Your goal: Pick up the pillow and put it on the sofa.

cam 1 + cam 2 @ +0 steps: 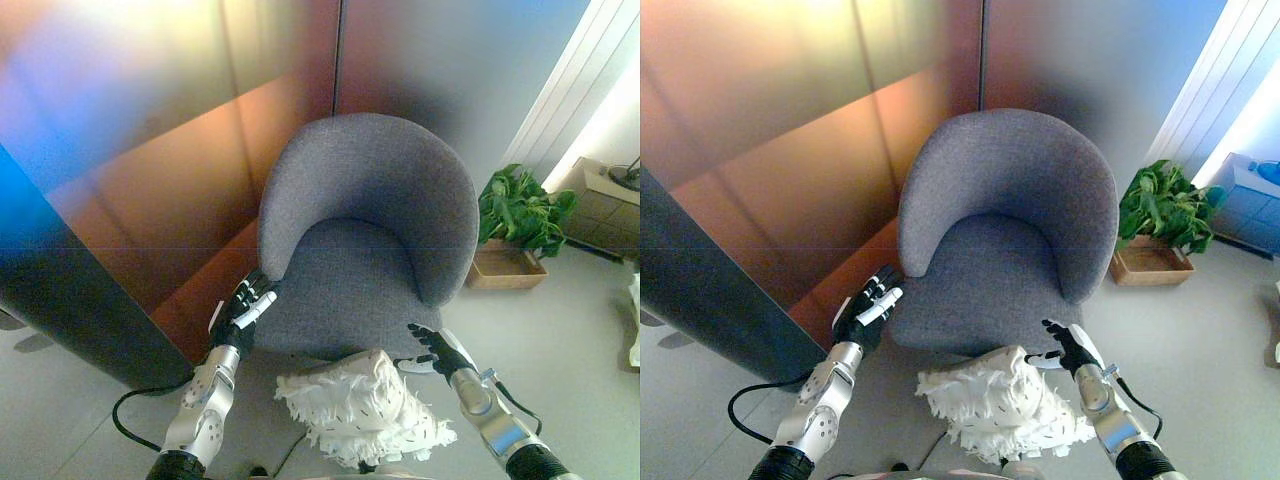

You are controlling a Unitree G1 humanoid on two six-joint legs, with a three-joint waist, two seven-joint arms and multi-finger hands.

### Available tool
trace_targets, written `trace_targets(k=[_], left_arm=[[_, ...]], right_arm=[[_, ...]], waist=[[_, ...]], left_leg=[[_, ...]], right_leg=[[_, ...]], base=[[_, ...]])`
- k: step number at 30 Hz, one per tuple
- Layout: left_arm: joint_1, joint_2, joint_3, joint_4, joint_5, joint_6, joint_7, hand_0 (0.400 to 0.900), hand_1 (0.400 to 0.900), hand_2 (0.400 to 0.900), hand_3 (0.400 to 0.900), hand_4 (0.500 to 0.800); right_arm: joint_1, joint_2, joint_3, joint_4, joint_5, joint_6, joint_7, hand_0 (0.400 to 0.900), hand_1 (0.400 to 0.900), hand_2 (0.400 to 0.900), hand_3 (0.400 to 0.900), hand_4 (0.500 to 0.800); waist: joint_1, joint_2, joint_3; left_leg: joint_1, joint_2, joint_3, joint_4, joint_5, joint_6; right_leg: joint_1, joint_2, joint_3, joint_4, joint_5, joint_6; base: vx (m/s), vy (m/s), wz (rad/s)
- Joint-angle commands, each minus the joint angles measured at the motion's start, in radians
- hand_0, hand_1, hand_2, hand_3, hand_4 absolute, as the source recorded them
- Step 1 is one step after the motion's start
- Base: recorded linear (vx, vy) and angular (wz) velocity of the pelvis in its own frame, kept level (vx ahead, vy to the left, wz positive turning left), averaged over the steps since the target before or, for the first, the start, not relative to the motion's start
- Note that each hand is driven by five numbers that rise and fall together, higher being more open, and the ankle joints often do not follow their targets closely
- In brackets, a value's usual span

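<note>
The pillow (362, 408), white, fringed, flecked with dark dashes, lies on the floor just near of the grey sofa (365, 235). Left hand (245, 308) and right hand (432, 348) hover open-fingered, empty. No writing legible.

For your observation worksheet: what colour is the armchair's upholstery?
Grey, on the armchair; clearest in the left eye view.

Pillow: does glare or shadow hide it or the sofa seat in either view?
Left eye view: pillow evenly lit, fringe readable; sofa seat lightly shaded. Right eye view: daylight washes out the upper right corner above the plant, clear of the pillow; a dark shadow lies on the wall behind the sofa.
</note>
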Motion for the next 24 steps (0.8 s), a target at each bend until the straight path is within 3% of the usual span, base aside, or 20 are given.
trace_targets(k=[1, 12, 24], left_arm=[[-0.08, 0.016, 0.037, -0.06, 0.053, -0.08, -0.009, 0.9, 0.9, 0.9, 0.9, 0.8], [-0.064, 0.014, 0.057, -0.06, 0.028, -0.111, -0.032, 0.9, 0.9, 0.9, 0.9, 0.8], [-0.054, 0.029, 0.014, -0.068, 0.029, -0.11, -0.053, 0.9, 0.9, 0.9, 0.9, 0.8]], right_arm=[[-0.095, -0.017, -0.02, -0.013, -0.039, -0.051, -0.04, 0.9, 0.9, 0.9, 0.9, 0.8], [-0.076, -0.01, -0.022, 0.037, -0.024, -0.036, -0.016, 0.9, 0.9, 0.9, 0.9, 0.8], [-0.109, 0.025, 0.016, 0.177, -0.023, -0.026, -0.046, 0.9, 0.9, 0.9, 0.9, 0.8]], waist=[[0.001, 0.011, -0.037], [0.004, 0.005, -0.037], [0.023, 0.013, -0.013]], left_leg=[[-0.037, 0.011, -0.033, 0.003, 0.01, -0.01], [-0.028, 0.015, -0.032, 0.003, 0.006, -0.009], [-0.034, 0.007, -0.036, 0.003, 0.005, -0.007]], right_leg=[[0.132, -0.069, -0.027, 0.009, -0.077, 0.114], [0.133, -0.066, -0.021, 0.008, -0.078, 0.11], [0.115, -0.067, -0.015, 0.005, -0.071, 0.11]], base=[[0.0, 0.0, 0.0], [0.02, -0.01, 0.0], [0.05, -0.004, 0.0]])
